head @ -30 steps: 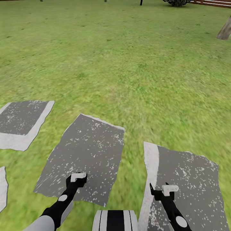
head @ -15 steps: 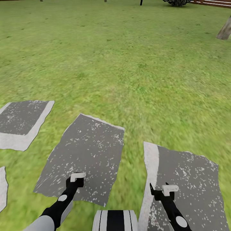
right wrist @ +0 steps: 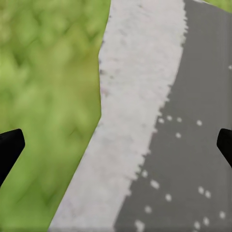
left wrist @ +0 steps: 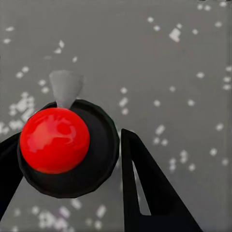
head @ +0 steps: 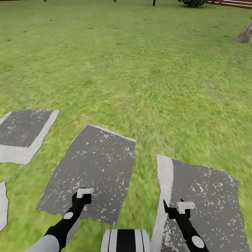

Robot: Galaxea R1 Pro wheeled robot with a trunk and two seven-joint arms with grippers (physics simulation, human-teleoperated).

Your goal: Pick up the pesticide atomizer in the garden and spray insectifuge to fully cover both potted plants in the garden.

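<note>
The left claw (head: 83,196) is hanging low over the near edge of the middle stepping stone (head: 94,164), a flat, irregular dark-grey slab flecked with white. In the left wrist view the left claw (left wrist: 67,140) is clenching a round black body topped by a glossy red ball. This is taken here as the pesticide atomizer (left wrist: 92,159), seen end-on from its black sprayer top. Its long axis is running straight toward the wrist camera, roughly along the claw's fingers (left wrist: 150,193), so the bottle's side and label are hiding behind the top. A small pale-grey cone is showing just past the black rim, pointing away over the speckled stone. One black tapered finger is touching the rim on each side.

The right claw (head: 174,204) is sitting released and empty over the right stepping stone (head: 206,196). In the right wrist view the right claw (right wrist: 116,140) is spreading wide, its black fingertips (right wrist: 9,145) sitting at opposite edges of the picture. Beneath it, the stone's pale, rough border strip is running between blurred green grass and the dark speckled surface.

The lawn (head: 140,70) is stretching away in mottled green. A third stepping stone (head: 24,129) is lying to the left. Far off, a tilted tree trunk (head: 245,33) and a brown slatted fence (head: 232,2) are standing at the right.
</note>
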